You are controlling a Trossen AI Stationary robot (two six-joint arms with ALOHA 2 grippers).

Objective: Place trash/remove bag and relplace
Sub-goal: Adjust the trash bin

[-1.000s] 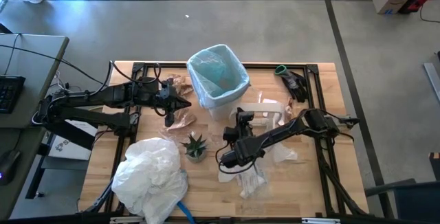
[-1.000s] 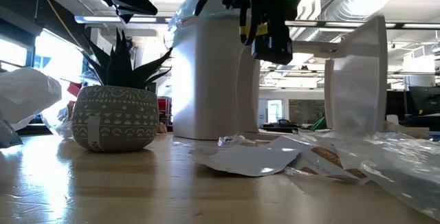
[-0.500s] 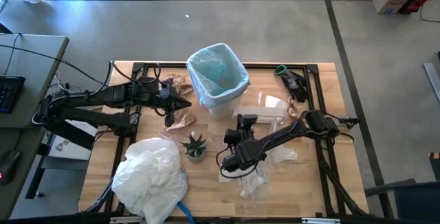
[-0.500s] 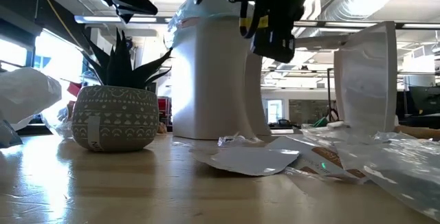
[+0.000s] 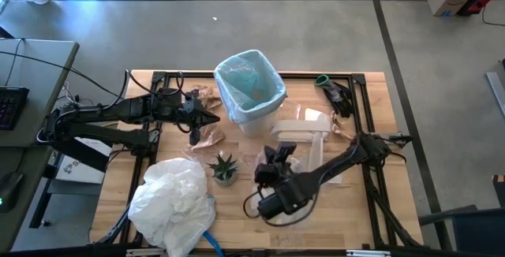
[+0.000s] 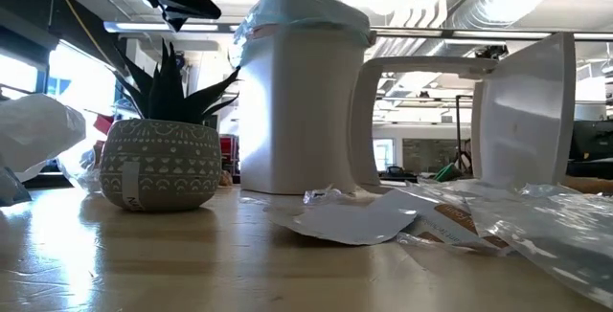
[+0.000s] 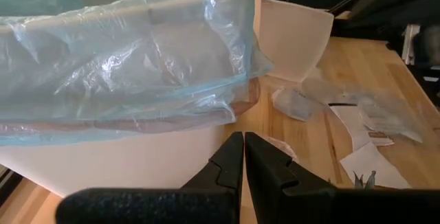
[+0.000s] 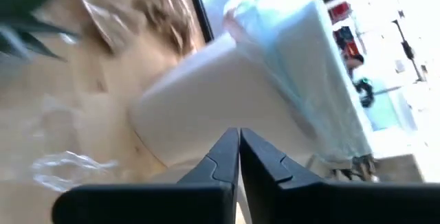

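Nearest the front edge of the counter (image 5: 237, 217) lies a large crumpled white plastic bag (image 5: 172, 198), and just beyond it stands the small potted plant (image 5: 224, 167). Beside the plant, the right end effector (image 5: 278, 159) now sits higher and closer to the front than half a second ago, having drawn back from the white bin (image 5: 251, 91) so far that it has left the low view altogether; its fingers are pressed together and hold nothing. Under and around that arm the trash is spread flat: a white paper scrap (image 6: 350, 222), clear crinkled plastic wrappers (image 6: 536, 221) and a printed brown piece, all unmoved. A white lid-like piece (image 5: 304, 135) lies just beyond, beside the bin's base. On the left, crumpled brown paper (image 5: 207, 137) rests near the left end effector (image 5: 211, 118), which hovers where it was a second ago, just beside the bin's wall, fingers closed with only a hairline gap and empty. The light-blue bag (image 5: 254, 80) lines the upright bin, its edge folded over the rim, as before.
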